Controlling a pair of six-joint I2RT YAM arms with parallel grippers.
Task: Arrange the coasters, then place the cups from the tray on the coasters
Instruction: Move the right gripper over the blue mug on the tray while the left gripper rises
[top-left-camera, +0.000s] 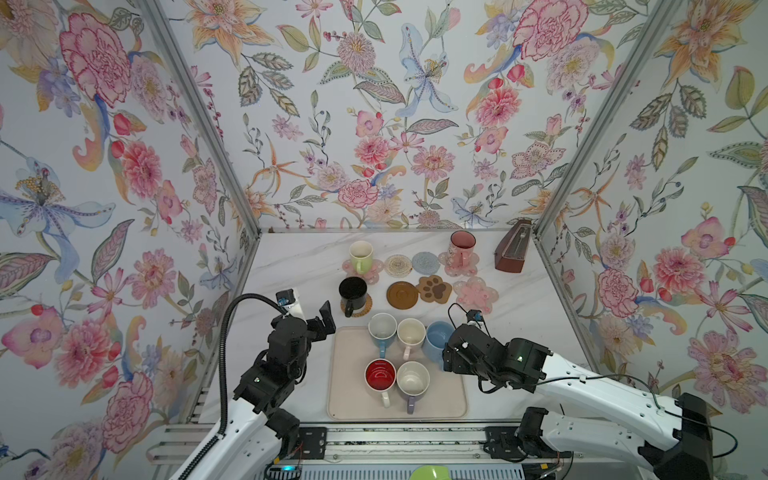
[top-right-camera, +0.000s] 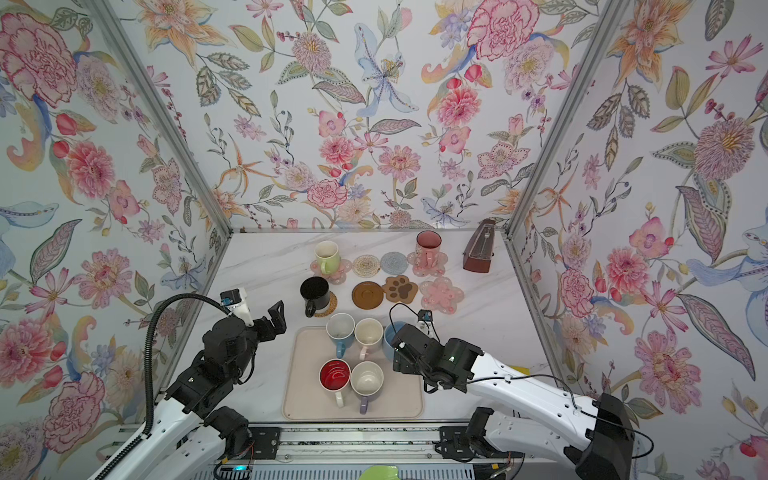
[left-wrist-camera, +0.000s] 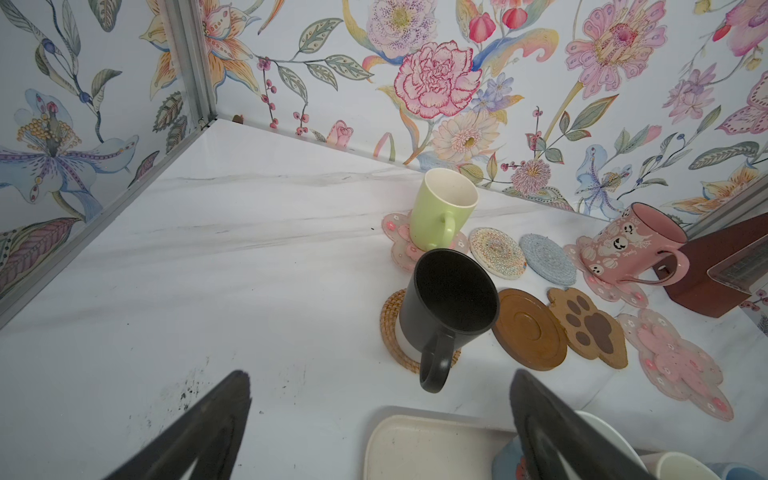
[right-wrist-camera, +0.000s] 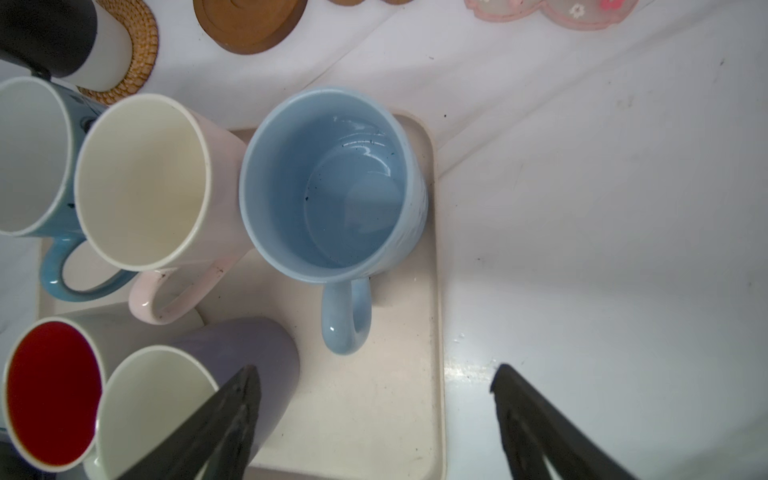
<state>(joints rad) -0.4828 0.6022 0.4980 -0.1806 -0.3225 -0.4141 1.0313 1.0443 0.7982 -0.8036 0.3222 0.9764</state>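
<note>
Right end effector (right-wrist-camera: 374, 372): spread, empty, near light blue mug (right-wrist-camera: 332, 187) on tray (right-wrist-camera: 374, 419) | left end effector (left-wrist-camera: 380, 376): spread, empty

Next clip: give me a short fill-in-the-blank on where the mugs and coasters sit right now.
1. The tray holds ___ mugs.
2. The mug on the rattan coaster is ___.
3. The coaster between the brown disc and the bare pink flower coaster is shaped like a ___.
4. Coasters bearing a mug number ___.

Missing words: five; black; paw; three.
</note>
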